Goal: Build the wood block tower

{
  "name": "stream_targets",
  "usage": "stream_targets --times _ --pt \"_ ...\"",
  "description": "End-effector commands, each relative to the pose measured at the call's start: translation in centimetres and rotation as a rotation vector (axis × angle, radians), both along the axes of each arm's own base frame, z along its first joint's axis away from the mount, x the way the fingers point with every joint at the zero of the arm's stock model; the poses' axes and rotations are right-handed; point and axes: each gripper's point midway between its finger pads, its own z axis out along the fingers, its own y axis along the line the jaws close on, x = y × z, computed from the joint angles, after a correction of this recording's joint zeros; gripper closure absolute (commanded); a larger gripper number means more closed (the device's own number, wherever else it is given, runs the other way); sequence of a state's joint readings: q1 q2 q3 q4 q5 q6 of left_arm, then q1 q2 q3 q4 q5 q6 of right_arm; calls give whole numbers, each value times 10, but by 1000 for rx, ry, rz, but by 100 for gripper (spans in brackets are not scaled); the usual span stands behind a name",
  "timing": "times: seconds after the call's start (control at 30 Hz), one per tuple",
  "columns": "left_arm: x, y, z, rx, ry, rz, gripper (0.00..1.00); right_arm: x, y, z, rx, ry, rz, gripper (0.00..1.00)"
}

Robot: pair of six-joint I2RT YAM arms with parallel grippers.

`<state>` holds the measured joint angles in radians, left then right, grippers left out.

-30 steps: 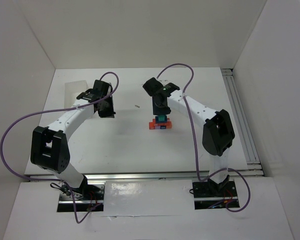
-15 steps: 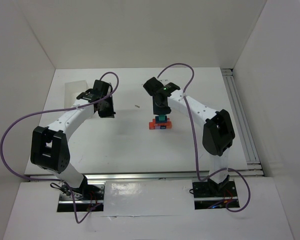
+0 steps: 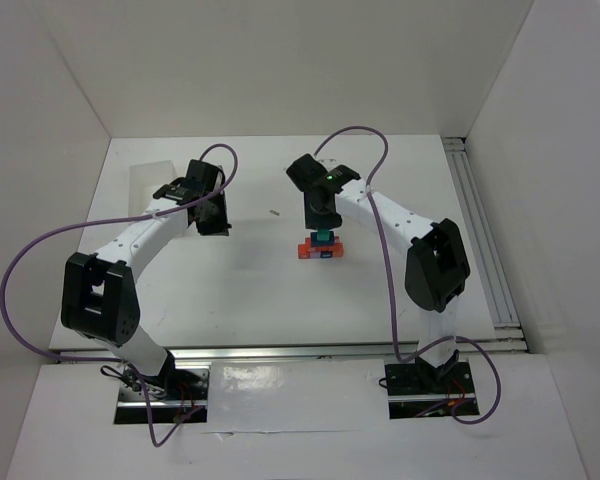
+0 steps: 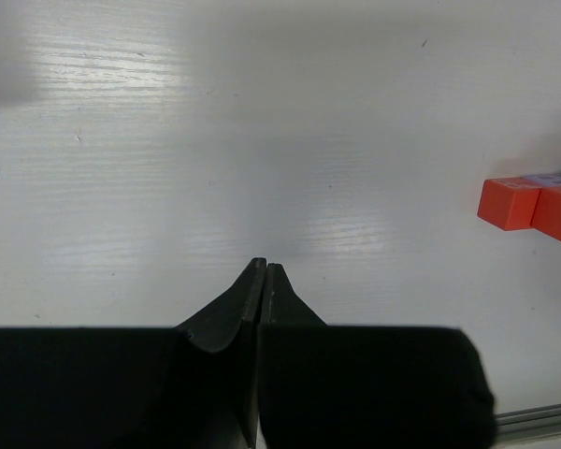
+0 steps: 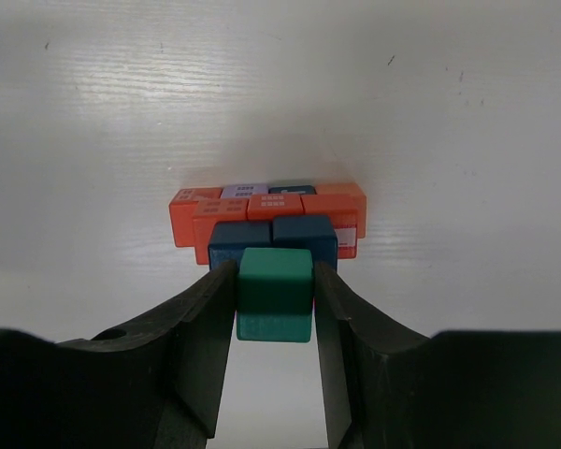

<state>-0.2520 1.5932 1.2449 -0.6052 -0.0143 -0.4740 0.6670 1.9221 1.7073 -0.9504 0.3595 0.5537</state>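
Nothing is seen to have shifted since the earlier frame: both arms are found where they were, and the tower [image 3: 321, 247] is unchanged. On the right arm [image 3: 390, 215], the right jaws are closed against two sides of the teal block [image 5: 275, 281], which is seated on two dark blue blocks [image 5: 304, 234]; beneath these an orange and red row [image 5: 262, 206] is laid on a bottom row of orange, lilac and dark blue blocks on the worktop [image 3: 240, 290], near its middle. On the left arm [image 3: 140, 235], the left jaws are clenched with nothing between them, above the worktop and well apart from the tower, whose orange end [image 4: 510, 203] is seen at the right edge of the left wrist view.
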Motion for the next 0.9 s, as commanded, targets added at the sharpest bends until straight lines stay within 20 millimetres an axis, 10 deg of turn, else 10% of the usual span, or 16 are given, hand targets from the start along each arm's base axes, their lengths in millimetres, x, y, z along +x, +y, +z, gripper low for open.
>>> stream_targets --times 0.0,0.23,0.6,0.73,0.87 --pt "6 -1 8 -2 -37 -1 96 9 1 4 13 -37 -7 53" --pt "6 -1 8 -2 -37 -1 96 8 0 3 8 -30 -7 52" --pt "6 -1 8 -2 -37 -1 96 13 -1 26 5 -63 -17 5" --pt "6 -3 8 -9 -35 -6 96 27 -13 65 -44 -153 -64 0" --pt "5 -3 9 -11 -44 -6 96 38 -84 94 -190 -252 -265 0"
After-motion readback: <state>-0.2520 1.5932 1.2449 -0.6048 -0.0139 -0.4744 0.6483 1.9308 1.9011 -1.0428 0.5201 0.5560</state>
